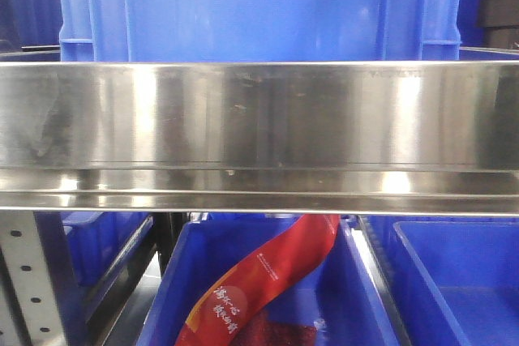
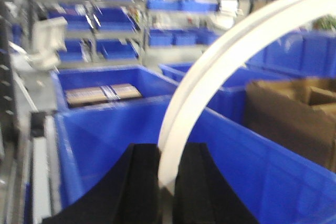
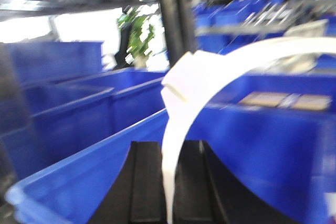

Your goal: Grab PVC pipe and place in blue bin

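A long white curved PVC pipe (image 2: 220, 66) arcs up and to the right from my left gripper (image 2: 167, 174), whose black jaws are shut on one end of it. The other end of the pipe (image 3: 210, 72) runs down into my right gripper (image 3: 169, 177), which is also shut on it. Both grippers hold the pipe above a large blue bin (image 2: 105, 140), whose wall also shows in the right wrist view (image 3: 79, 171). Neither gripper nor the pipe shows in the front view.
A steel shelf beam (image 1: 259, 131) fills the front view, a blue crate (image 1: 259, 6) on it and blue bins (image 1: 340, 297) below, one holding a red packet (image 1: 268, 281). Neighbouring bins hold flat cartons (image 2: 102, 93) and brown cardboard (image 2: 294, 114). Shelf racks stand behind.
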Controlling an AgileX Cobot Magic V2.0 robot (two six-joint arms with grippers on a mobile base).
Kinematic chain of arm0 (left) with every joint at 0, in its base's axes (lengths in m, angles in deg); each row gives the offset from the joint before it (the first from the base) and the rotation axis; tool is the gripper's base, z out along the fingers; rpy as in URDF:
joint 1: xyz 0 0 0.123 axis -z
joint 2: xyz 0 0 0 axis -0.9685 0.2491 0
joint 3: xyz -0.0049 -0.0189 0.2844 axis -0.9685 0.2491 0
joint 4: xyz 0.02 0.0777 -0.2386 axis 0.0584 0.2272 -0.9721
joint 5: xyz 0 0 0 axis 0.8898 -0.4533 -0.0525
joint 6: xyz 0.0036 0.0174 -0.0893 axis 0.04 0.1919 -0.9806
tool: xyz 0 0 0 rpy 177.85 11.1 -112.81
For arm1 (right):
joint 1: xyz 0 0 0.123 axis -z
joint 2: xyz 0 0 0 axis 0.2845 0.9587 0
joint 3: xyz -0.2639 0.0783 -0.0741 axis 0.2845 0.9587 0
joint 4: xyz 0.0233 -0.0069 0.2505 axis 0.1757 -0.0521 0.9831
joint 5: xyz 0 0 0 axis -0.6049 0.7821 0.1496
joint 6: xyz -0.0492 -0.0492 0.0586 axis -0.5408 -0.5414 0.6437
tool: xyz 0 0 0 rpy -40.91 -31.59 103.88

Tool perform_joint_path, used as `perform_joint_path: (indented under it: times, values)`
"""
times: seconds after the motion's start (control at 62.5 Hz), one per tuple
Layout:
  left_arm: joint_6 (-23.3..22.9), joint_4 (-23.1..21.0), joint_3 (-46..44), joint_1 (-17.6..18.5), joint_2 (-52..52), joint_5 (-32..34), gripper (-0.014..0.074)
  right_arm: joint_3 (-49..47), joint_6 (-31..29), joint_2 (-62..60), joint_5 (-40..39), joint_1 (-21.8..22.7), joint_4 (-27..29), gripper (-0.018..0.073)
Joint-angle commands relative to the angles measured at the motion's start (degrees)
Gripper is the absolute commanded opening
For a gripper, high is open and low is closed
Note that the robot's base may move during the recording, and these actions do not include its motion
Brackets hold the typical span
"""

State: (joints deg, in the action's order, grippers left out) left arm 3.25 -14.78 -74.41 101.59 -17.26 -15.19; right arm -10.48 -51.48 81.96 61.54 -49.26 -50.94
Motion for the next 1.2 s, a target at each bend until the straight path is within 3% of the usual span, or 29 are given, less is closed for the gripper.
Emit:
perform_joint_path:
  times: [0.0, 0.464, 0.704, 1.184]
  values:
    - [-0.4, -0.5, -5.9, 0.6, 4.5, -4.4, -0.0111, -3.9, -0.4, 3.2, 2.0, -1.9, 0.5, -0.0160]
    - [-8.6, -0.9, -33.9, 0.5, 28.9, -28.4, -0.0111, -23.9, -0.4, 20.3, 25.8, -2.6, 5.5, -0.0160]
    - [-9.7, -1.0, -42.2, 0.3, 38.2, -31.5, -0.0111, -30.4, -0.4, 26.7, 29.3, -2.6, 5.5, -0.0160]
    - [-9.7, -0.2, -42.7, 0.0, 40.2, -32.9, -0.0111, -30.4, -0.1, 29.1, 29.6, -1.7, 5.4, -0.0129]
